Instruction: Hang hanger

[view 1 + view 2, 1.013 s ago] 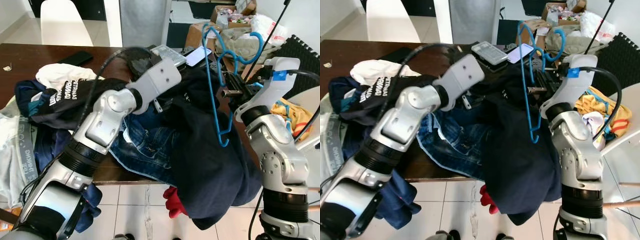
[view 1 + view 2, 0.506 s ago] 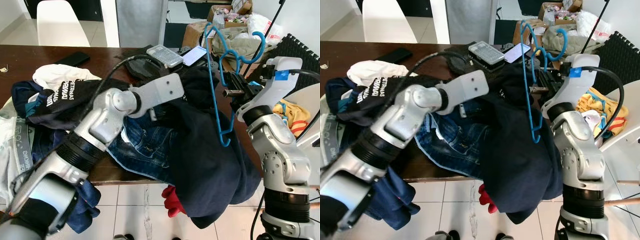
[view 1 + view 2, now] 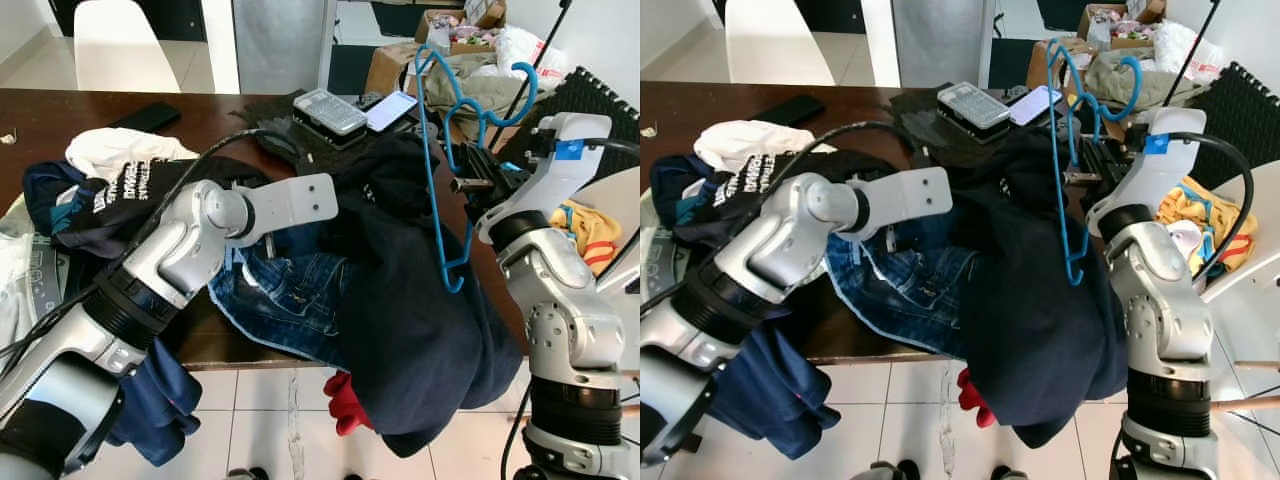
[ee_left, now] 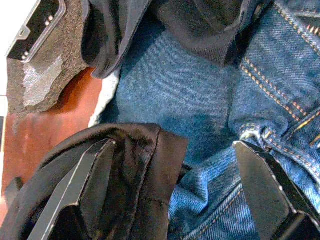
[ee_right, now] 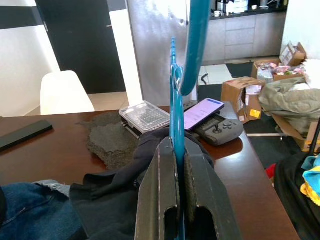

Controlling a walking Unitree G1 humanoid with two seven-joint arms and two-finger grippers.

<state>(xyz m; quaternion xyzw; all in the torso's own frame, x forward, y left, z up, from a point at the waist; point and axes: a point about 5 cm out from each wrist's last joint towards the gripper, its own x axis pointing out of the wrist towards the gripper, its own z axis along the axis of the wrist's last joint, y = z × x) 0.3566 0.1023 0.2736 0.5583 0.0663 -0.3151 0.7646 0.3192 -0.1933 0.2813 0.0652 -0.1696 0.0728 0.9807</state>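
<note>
Hanger [image 3: 447, 170] right, above garment [image 3: 420, 300] — jeans [image 3: 290, 295] left, on table [image 3: 60, 115].

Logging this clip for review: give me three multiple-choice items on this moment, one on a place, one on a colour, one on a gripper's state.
1. Where do the blue jeans lie?
A. on the brown table
B. on the white chair
C. in a cardboard box

2. What colour is the hanger?
A. red
B. blue
C. white

3. How is the right gripper?
A. open above the phone
B. shut on nothing
C. shut on the hanger

Answers: 1 A, the jeans rest among clothes on the tabletop. 2 B, its frame is plainly blue. 3 C, the right wrist view shows the fingers clamped on the hanger's bar.
</note>
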